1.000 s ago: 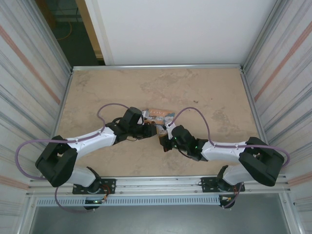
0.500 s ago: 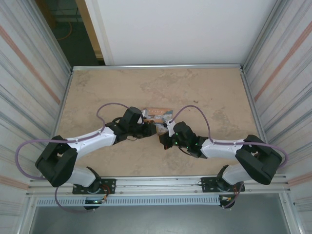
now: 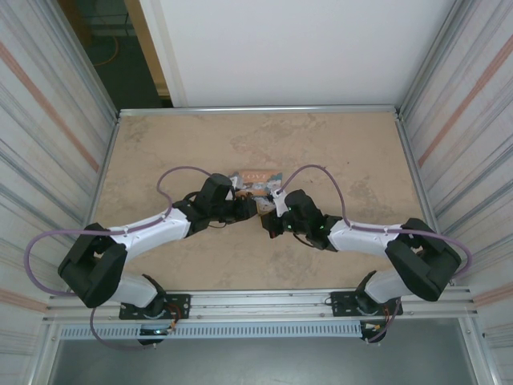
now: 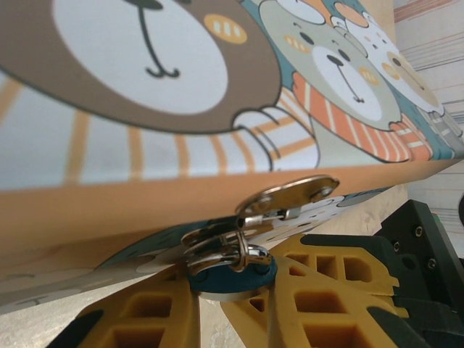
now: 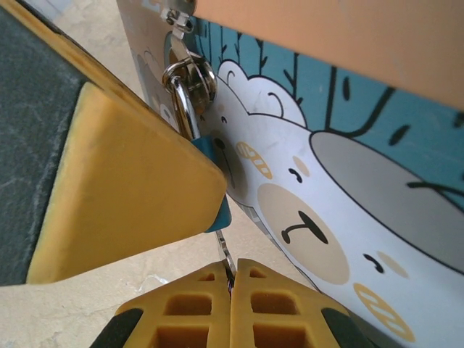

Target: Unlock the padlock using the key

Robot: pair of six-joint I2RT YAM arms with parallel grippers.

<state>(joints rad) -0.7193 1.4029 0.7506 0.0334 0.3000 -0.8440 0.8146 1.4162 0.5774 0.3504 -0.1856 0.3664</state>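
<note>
While the left gripper is closed narrow on the small blue-bodied padlock with a silvery metal shackle, one yellow ribbed finger on each side of the blue body, the lock hangs from the shiny metal hasp on the orange box printed with cartoon bears.

Orientation: in the right wrist view the padlock's long axis runs down along the box face. The shackle end is uppermost, through the hasp loop, and the body end is lowest.

The very thin dark metal key is pinched in the right gripper, whose fingers are pressed together on it. Only a sliver of blade shows above the fingertips. It points up, roughly in line with the padlock's axis, and its tip reaches the underside of the blue body. Whether it sits inside the keyhole cannot be told.

Appearance: the shackle is polished and reflective. The blue body is mostly covered by the left gripper's yellow pad in the right wrist view. A silvery rim shows under the blue in the left wrist view.

Position: the box lies near the middle of the desk. Both grippers meet at the side of it that faces the near edge, and the padlock is between them.

Surroundings: the desk top is mottled beige with a stone-like pattern and metal rails along its edges. Corrugated pale panels stand along the left and right edges, and a white panel stands beyond the far edge.
</note>
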